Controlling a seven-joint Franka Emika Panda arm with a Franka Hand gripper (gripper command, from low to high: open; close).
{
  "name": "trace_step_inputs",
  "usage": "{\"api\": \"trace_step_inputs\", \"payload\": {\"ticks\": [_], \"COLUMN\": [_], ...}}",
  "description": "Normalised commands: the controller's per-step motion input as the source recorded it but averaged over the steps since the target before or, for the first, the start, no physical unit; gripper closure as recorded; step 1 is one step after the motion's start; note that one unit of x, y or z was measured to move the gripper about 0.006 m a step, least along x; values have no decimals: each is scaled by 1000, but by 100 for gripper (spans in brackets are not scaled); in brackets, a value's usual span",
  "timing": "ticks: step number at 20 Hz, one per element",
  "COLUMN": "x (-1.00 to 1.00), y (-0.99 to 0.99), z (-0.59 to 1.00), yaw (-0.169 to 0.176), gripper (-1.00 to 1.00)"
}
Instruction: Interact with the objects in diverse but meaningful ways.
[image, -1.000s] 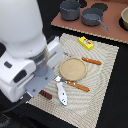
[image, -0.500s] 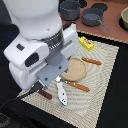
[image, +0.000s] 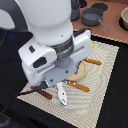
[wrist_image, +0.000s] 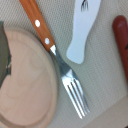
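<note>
A dark brown sausage (image: 43, 93) lies on the woven mat near its front corner, with a white fish shape (image: 61, 95) just to its right in the exterior view. Close up in the wrist view, the fish shape (wrist_image: 82, 30) lies between the sausage (wrist_image: 121, 45) and an orange-handled fork (wrist_image: 60, 60). My gripper (image: 54, 83) hangs low over this spot, beside the round tan plate (image: 82, 74). Its fingers are open. A dark shape at the wrist picture's edge may be one finger.
The fork (image: 80, 86) lies along the plate's (wrist_image: 22, 90) front edge, and an orange-handled knife (image: 93, 61) lies behind the plate. Grey pots (image: 92, 18) and a cream bowl (image: 124, 18) stand at the back. The mat (image: 102, 95) rests on a black surface.
The arm has swung towards the exterior view's right and slightly higher over the mat, now covering most of the plate. The sausage, fish shape and fork have stayed put.
</note>
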Motion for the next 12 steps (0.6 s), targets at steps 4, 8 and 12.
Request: {"api": "trace_step_inputs", "payload": {"ticks": [4, 8, 12], "x": [144, 120, 144], "y": [-185, -156, -114], "z": [0, -4, -104], "yaw": [-80, -87, -87], "gripper": [-100, -100, -100]}}
